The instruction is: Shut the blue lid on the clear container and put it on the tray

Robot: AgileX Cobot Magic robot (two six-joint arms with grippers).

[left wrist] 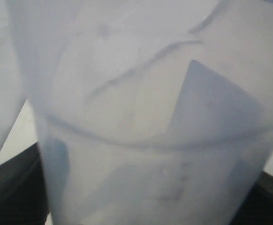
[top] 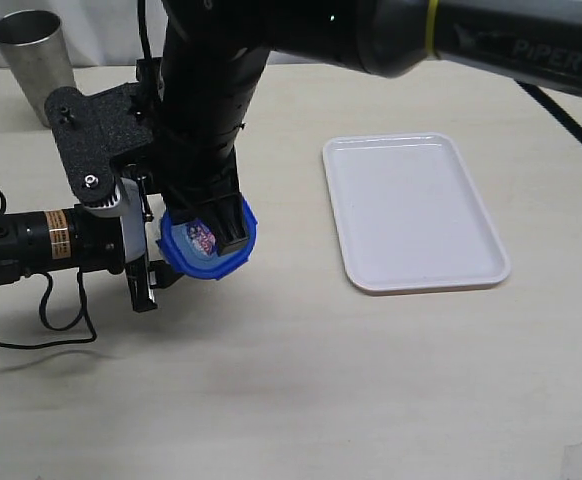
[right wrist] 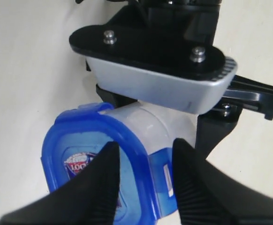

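Observation:
My left gripper (top: 143,262) is shut on the clear container (right wrist: 148,117), holding it off the table and tipped over. In the left wrist view the container's wall (left wrist: 141,140) fills the picture. The blue lid (top: 208,242) sits on the container's mouth, with its sticker facing up. Reaching across from above, my right gripper (right wrist: 146,157) is closed around the lid's rim (right wrist: 136,150). One finger lies over the lid's top and the other presses against a folded-down flap (right wrist: 162,176). The white tray (top: 421,283) lies flat on the table to the right, with nothing on it.
A grey metal cup (top: 33,62) stands at the back left corner. The left arm's cable (top: 41,330) loops over the table at the left. The right arm's dark body (top: 211,110) hangs over the container and hides most of it.

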